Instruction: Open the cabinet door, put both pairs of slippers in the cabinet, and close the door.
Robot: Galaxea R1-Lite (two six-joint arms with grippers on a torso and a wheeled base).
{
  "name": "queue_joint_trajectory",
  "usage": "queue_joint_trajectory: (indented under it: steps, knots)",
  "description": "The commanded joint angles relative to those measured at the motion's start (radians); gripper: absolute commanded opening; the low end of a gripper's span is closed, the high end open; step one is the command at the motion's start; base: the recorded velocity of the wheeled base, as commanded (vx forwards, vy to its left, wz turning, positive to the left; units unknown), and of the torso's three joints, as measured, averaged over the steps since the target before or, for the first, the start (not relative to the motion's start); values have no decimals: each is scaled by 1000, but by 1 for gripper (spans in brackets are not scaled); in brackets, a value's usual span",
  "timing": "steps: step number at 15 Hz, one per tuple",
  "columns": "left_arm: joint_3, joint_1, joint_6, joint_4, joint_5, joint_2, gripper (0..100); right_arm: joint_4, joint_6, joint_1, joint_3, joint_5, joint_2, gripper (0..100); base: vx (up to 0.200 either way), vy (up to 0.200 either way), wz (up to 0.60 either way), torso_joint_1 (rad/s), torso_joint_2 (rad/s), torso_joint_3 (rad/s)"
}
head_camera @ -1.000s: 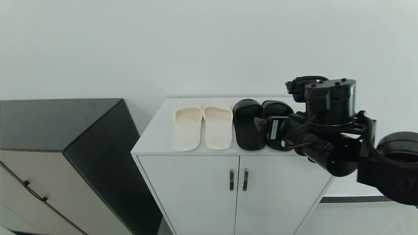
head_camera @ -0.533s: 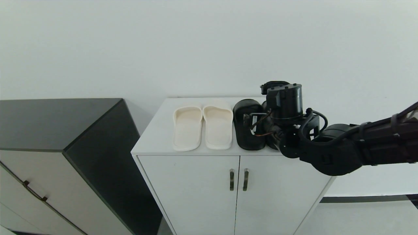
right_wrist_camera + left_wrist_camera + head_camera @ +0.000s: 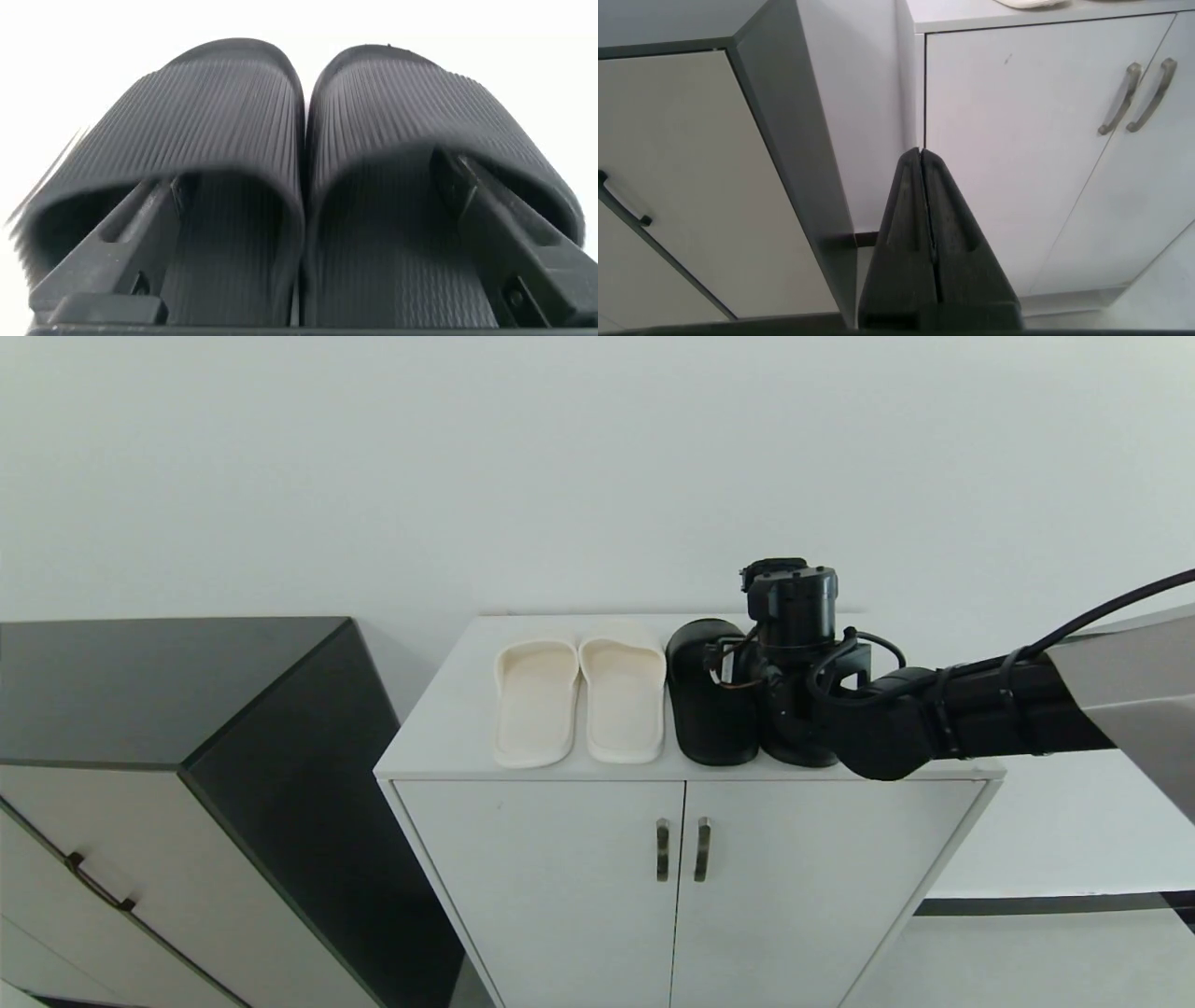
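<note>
A pair of black slippers lies on the white cabinet, to the right of a pair of cream slippers. My right gripper is open at the black pair. One finger sits under the strap of one slipper and the other finger under the strap of its mate. In the head view my right arm hides most of the right-hand black slipper. Both cabinet doors are closed, their handles side by side. My left gripper is shut and empty, low in front of the cabinet's left side.
A dark-topped cabinet with light drawer fronts stands left of the white one, with a narrow gap between them. A white wall rises right behind the cabinet. Floor shows at the lower right.
My right arm has swung left and forward over the cabinet top, and the gripper has come in at the black slippers. The slippers and doors have not moved.
</note>
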Motion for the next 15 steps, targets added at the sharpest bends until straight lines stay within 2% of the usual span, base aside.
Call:
queue_joint_trajectory:
  steps: [1, 6, 10, 12, 15]
  knots:
    - [0, 0, 1, 0, 0, 0, 0, -1, -7, -7, -20, 6, 26, 0, 0, 0, 0, 0, 0, 0]
    - [0, 0, -1, 0, 0, 2, 0, -2, -10, -8, -42, 5, 38, 0, 0, 0, 0, 0, 0, 0]
    - [0, 0, -2, 0, 0, 0, 0, 13, -24, 15, -31, 5, -79, 0, 0, 0, 0, 0, 0, 0]
    - [0, 0, -2, 0, 0, 0, 0, 30, -38, 24, 49, 15, -180, 0, 0, 0, 0, 0, 0, 0]
    - [0, 0, -2, 0, 0, 0, 0, 33, -36, 44, 297, 212, -352, 0, 0, 0, 0, 0, 0, 0]
